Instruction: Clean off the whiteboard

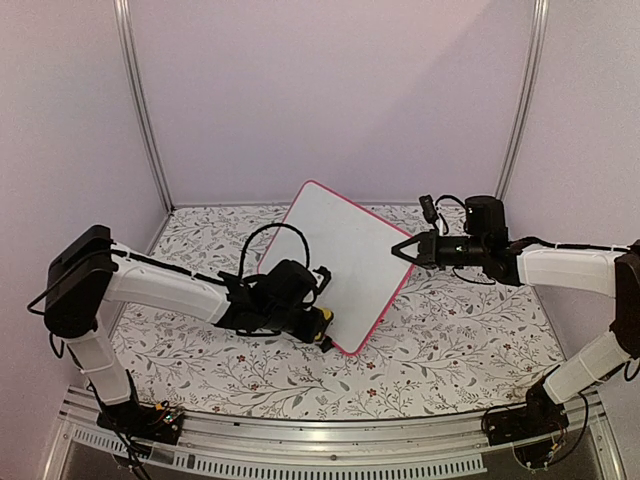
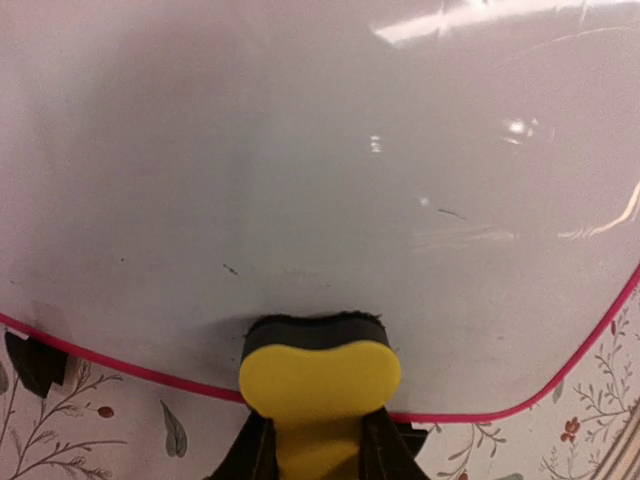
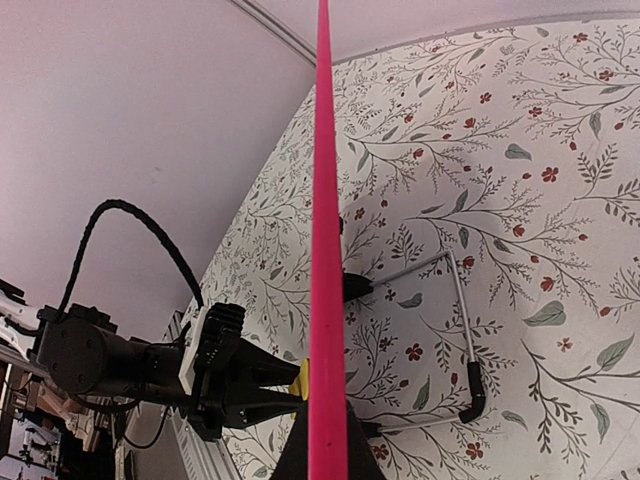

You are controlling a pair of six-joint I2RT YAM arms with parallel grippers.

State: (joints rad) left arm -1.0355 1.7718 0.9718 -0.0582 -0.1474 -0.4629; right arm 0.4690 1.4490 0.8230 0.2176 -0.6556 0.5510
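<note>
Now whiteboard (image 1: 345, 255) stands tilted back, face twd eraser (image 2: 320, 375) in left pincer (image 1: 321, 328).

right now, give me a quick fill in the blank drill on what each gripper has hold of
1. The left gripper is shut on a ____ eraser.
2. The eraser's ____ felt presses on the whiteboard.
3. The right gripper is shut on the whiteboard's thin ____ frame.

Missing words: yellow; black; pink
</note>
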